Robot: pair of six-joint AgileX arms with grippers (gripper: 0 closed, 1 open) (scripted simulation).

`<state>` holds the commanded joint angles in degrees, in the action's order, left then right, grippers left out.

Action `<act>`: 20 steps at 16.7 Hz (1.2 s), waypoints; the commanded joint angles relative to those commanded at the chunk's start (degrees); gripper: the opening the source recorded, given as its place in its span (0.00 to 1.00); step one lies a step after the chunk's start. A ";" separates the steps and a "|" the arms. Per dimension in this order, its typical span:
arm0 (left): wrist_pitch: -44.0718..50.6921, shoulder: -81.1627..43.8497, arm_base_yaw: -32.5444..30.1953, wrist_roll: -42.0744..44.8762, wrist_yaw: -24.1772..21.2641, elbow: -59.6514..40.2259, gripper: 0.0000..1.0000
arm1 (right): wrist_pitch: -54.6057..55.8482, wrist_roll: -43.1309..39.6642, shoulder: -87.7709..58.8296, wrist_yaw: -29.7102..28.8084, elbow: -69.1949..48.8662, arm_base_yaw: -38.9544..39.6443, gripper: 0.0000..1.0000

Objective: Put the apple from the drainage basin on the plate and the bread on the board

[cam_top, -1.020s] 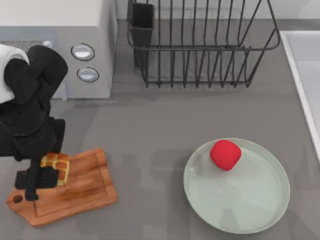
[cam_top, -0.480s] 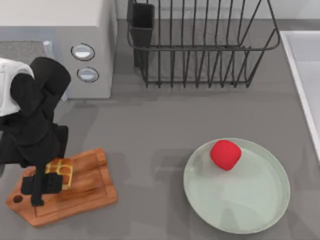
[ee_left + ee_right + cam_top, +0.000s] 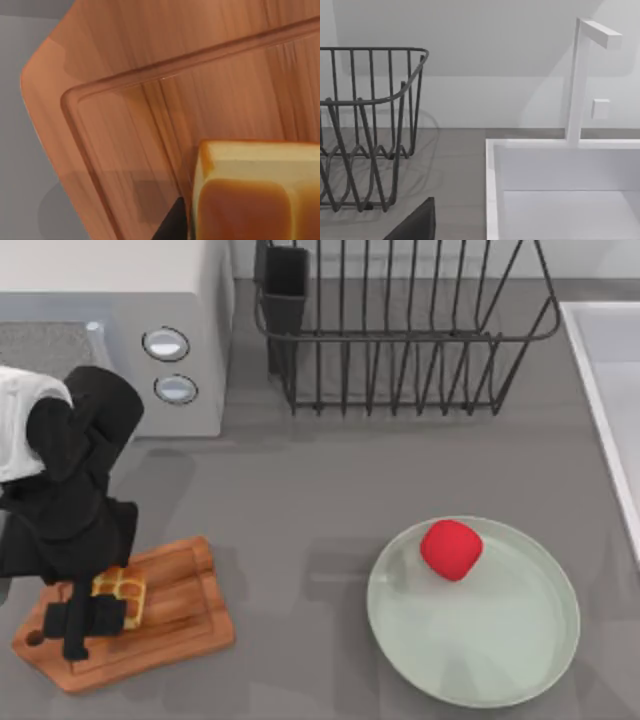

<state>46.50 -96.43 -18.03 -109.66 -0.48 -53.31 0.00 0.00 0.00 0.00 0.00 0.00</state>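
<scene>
The left pincer is low over the board at the table's front left, its dark fingers closed on the bread. In the left wrist view the bread sits just inside the board's groove; whether it touches the wood I cannot tell. The apple lies on the plate, toward its back rim, well to the right. A wire rack stands at the back, with a sink beside it.
</scene>
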 joint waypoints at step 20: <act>0.01 0.05 -0.01 0.00 0.00 -0.02 1.00 | 0.00 0.00 0.00 0.00 0.00 0.00 1.00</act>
<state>46.51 -96.38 -18.04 -109.65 -0.48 -53.34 0.00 0.00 0.00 0.00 0.00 0.00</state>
